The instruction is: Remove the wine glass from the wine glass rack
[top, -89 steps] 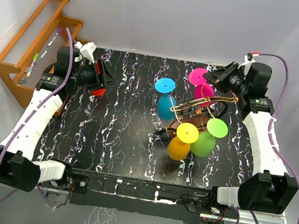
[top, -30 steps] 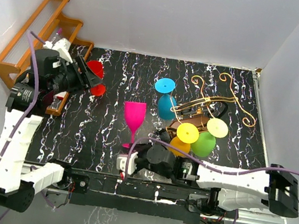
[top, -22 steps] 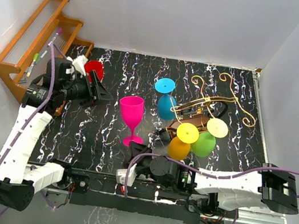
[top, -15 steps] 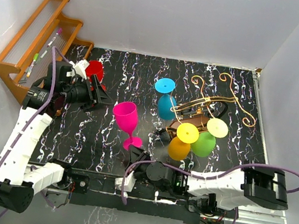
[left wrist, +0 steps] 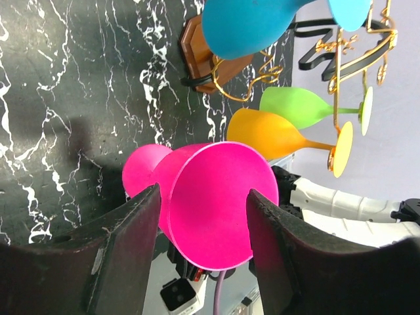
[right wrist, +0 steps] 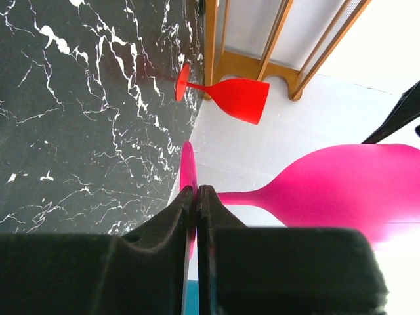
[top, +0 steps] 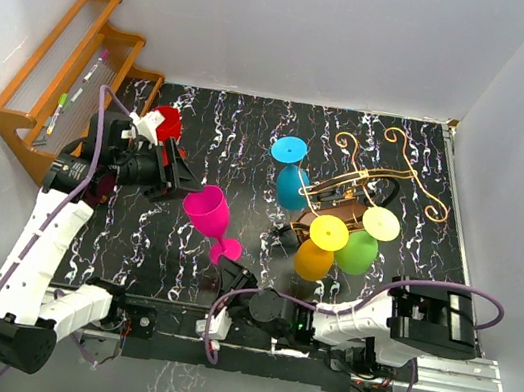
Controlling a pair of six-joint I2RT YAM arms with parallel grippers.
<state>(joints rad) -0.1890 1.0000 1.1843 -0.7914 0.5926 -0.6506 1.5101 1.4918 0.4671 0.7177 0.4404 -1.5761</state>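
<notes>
Left of the rack, over the front half of the desk point(top: 223, 128): pink wine glass point(top: 204, 214), tilted, bowl toward the left arm, foot toward the near edge. It hangs clear of the wire frame; whether it touches the desk cannot be told.
Right end effector point(top: 231, 274): in the right wrist view the fingers point(right wrist: 172, 230) are nearly together, pinching the thin rim of the pink foot. The stem and bowl extend away to the right of that view.
Left end effector point(top: 183, 180): about half open. In the left wrist view its fingers point(left wrist: 125, 249) stand on either side of the pink bowl, mouth facing the camera. Contact with the bowl cannot be confirmed.
Wine glass rack point(top: 367, 177): gold wire with scroll ends on a dark brown base point(top: 345, 214), at the right centre of the desk.
Glasses on the rack: blue glass point(top: 291, 186), yellow glass point(top: 313, 258) and green glass point(top: 357, 254), hanging bowl down with feet up.
Red glass point(top: 166, 122): at the rear left of the desk, just beside the left arm and near the stepped shelf point(top: 51, 68).
Stepped shelf: orange-brown wood, against the left wall, carrying pens point(top: 93, 67); any print on them is too small to read.
</notes>
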